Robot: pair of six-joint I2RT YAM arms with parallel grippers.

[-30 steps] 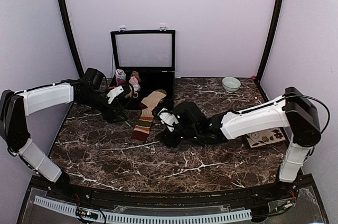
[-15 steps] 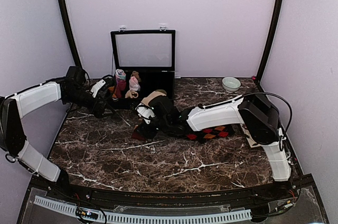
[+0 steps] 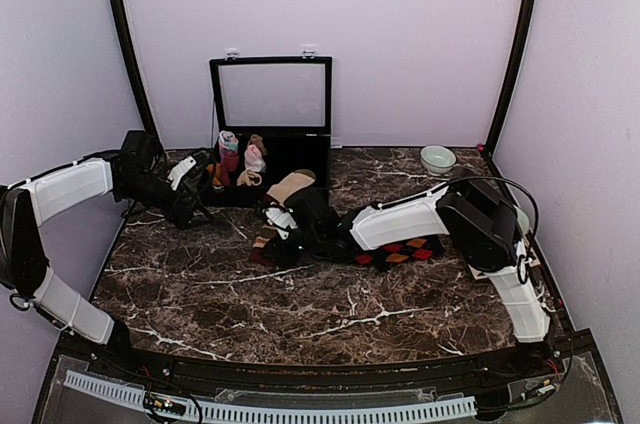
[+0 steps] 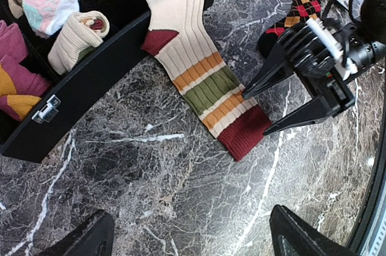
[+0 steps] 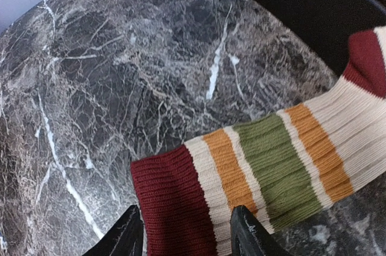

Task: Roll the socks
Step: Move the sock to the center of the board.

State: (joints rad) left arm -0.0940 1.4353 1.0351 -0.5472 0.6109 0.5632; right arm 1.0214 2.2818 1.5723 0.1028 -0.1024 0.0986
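Observation:
The cream sock (image 4: 193,63) with orange and green stripes lies flat, its upper part over the rim of the black box (image 4: 90,75) and its maroon end (image 5: 175,201) on the marble. My right gripper (image 5: 184,239) is open, a finger on each side of that maroon end; it also shows in the left wrist view (image 4: 254,114) and the top view (image 3: 275,244). A black argyle sock (image 3: 405,249) lies beside the right arm. My left gripper (image 4: 190,235) is open and empty above bare marble, left of the sock (image 3: 190,206).
The open box (image 3: 300,149) holds small sock rolls: pink and white (image 4: 48,2), tan (image 4: 78,35). A small bowl (image 3: 437,158) sits at the back right. A patterned card (image 3: 505,262) lies at the right edge.
My right gripper has moved left to the striped sock's maroon end. My left gripper has drawn back a little to the left.

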